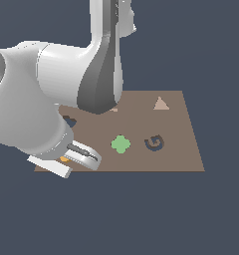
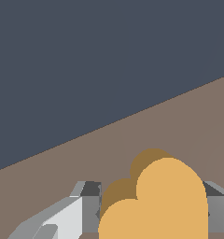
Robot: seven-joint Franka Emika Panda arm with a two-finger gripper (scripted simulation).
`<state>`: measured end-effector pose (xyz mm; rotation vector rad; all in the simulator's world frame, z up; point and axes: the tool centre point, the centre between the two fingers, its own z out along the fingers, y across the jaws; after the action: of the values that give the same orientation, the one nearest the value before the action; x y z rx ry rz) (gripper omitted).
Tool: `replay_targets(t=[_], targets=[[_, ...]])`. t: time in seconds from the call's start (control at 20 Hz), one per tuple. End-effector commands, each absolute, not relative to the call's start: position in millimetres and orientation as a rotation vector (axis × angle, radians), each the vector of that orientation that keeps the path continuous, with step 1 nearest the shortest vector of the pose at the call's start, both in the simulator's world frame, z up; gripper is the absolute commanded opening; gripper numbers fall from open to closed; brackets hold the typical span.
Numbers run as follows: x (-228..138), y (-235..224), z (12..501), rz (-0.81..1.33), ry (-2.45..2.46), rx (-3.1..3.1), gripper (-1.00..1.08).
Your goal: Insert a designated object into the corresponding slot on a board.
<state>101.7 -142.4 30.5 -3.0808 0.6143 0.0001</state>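
The orange heart-shaped piece (image 2: pixel 156 200) sits between my two fingers (image 2: pixel 86 205) in the wrist view, and both touch its sides. In the exterior view only a sliver of the orange piece (image 1: pixel 64 159) shows inside my gripper (image 1: pixel 66 161), which is low over the near corner of the brown board (image 1: pixel 176 144) at the exterior view's left. The gripper is shut on the piece. A small dark part of the heart slot (image 1: pixel 69 121) shows just beyond the gripper; the arm hides the rest of it.
A green clover piece (image 1: pixel 120 144) lies on the board near its middle, with a dark G-shaped recess (image 1: pixel 154 143) beside it. A pale triangle mark (image 1: pixel 161 104) sits at the far side. The bulky arm link (image 1: pixel 99 84) covers the board's far corner at the exterior view's left.
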Motion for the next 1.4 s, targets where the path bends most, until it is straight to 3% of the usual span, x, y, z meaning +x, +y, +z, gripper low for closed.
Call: replay_targets(t=[0.0,0.55,1.35], targets=[[100.5,-140.6,30.9,0.0,0.566,-3.09,-1.0],[87.3,-128.9,32.1,0.0,0.159,-3.138,-1.0],[46.7,-117.6,35.1,0.0,-0.822,-3.033,-1.0]])
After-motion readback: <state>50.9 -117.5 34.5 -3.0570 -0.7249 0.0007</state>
